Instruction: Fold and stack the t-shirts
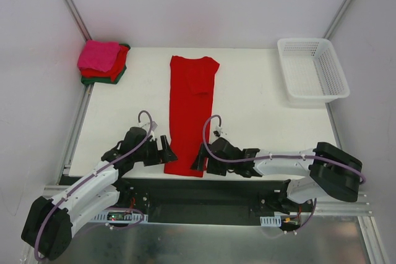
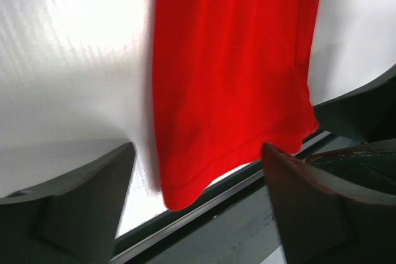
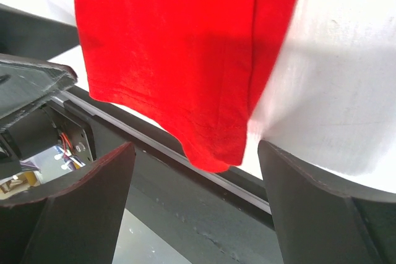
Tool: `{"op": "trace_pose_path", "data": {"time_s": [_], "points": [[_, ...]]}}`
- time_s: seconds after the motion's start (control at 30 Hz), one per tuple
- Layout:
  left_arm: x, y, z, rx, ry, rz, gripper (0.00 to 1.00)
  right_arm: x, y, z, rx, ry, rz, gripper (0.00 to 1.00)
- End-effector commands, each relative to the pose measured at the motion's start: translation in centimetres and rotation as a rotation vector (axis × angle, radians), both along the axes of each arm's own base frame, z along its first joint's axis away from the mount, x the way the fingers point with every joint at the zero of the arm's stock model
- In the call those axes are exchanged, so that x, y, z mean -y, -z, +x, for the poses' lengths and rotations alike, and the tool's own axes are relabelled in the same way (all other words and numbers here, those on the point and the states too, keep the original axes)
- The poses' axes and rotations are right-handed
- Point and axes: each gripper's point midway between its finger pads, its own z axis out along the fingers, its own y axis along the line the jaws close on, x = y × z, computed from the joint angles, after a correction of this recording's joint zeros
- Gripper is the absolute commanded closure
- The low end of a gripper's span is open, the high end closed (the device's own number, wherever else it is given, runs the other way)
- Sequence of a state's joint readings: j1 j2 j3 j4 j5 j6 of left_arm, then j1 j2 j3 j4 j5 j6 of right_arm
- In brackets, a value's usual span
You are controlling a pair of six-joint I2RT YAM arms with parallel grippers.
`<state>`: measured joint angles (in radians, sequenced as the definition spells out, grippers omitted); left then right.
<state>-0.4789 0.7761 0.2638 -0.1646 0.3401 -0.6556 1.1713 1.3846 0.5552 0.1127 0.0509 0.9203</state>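
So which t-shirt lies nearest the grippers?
The bright red t-shirt, a long strip mid-table; the others lie in a pink-topped stack far left.

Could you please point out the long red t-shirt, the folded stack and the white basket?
long red t-shirt (image 1: 187, 122): top external view, middle of the cloth strip.
folded stack (image 1: 99, 55): top external view, pink shirt on top.
white basket (image 1: 318, 97): top external view, near rim.

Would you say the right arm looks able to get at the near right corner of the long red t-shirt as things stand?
Probably yes: the right arm has its jaws open right beside the red t-shirt's near hem corner, and nothing lies between them.
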Motion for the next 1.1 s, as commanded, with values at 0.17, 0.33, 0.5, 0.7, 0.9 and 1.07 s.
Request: {"op": "trace_pose_path", "data": {"time_s": [0.17, 0.33, 0.5, 0.7, 0.9, 1.07], "points": [[-1.1, 1.9, -2.2, -0.117, -0.030, 0.056, 0.35, 1.9, 3.1, -0.7, -0.039, 0.011, -0.119, 0.36], [-1.1, 1.9, -2.0, -0.122, -0.027, 0.068, 0.35, 2.1, 3.3, -0.8, -0.045, 0.018, -0.123, 0.55], [-1.2, 2.0, -2.0, -0.122, -0.029, 0.079, 0.35, 2.3, 3.3, -0.8, -0.042, 0.019, -0.126, 0.59], [-1.1, 1.9, -1.9, -0.122, -0.028, 0.079, 0.39, 2.2, 3.3, -0.9, -0.044, 0.015, -0.125, 0.62], [-1.0, 2.3, -2.4, -0.132, -0.010, 0.095, 0.49, 2.3, 3.6, -1.0, -0.050, 0.015, -0.130, 0.62], [-1.0, 2.8, -3.1, -0.155, -0.008, 0.092, 0.54, 2.2, 3.6, -0.9, -0.053, 0.015, -0.128, 0.62]]}}
